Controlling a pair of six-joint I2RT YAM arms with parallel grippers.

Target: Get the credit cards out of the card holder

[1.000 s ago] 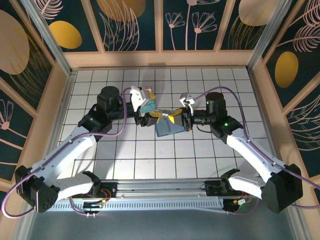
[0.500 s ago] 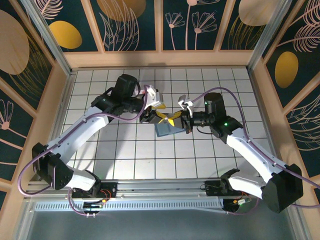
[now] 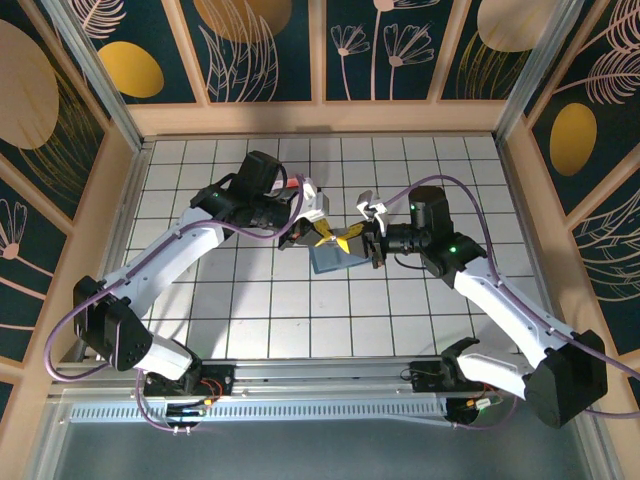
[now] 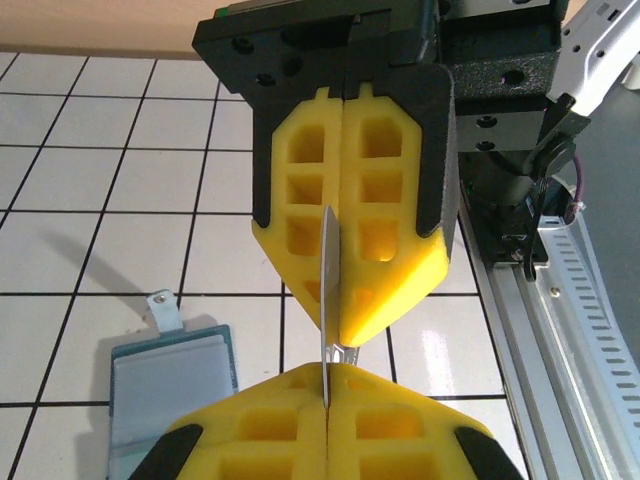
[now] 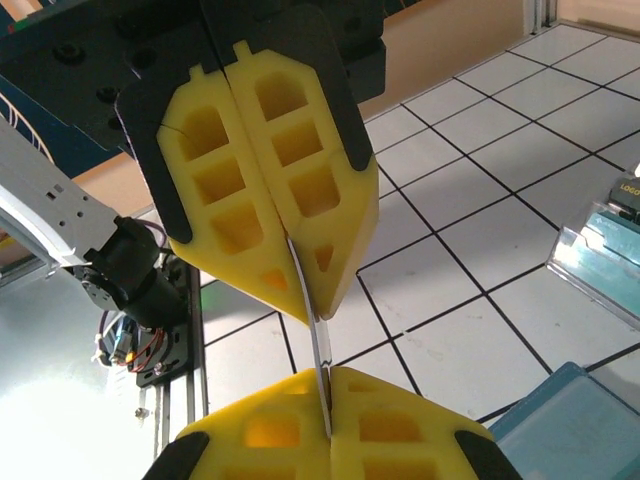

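Note:
A thin credit card (image 4: 325,300), seen edge-on, spans the gap between my two grippers, which meet tip to tip above the floor. My left gripper (image 4: 327,372) is shut on one end of it and my right gripper (image 5: 328,375) is shut on the other end (image 5: 318,340). From above, the left gripper (image 3: 318,236) and right gripper (image 3: 351,241) face each other over the slate-blue card holder (image 3: 335,260). The holder lies flat on the tiles (image 4: 170,385), below and apart from the fingers. The card's colour cannot be told.
A small clear plastic box (image 5: 600,250) lies on the tiles beyond the holder's corner (image 5: 570,420). The metal rail (image 4: 545,330) carrying the arm bases runs along the near edge. Wooden walls (image 3: 320,118) enclose the white tiled floor.
My left arm has come down a little beside the right gripper, and its jaws have gone from wide open to shut on the card. The right gripper has barely moved.

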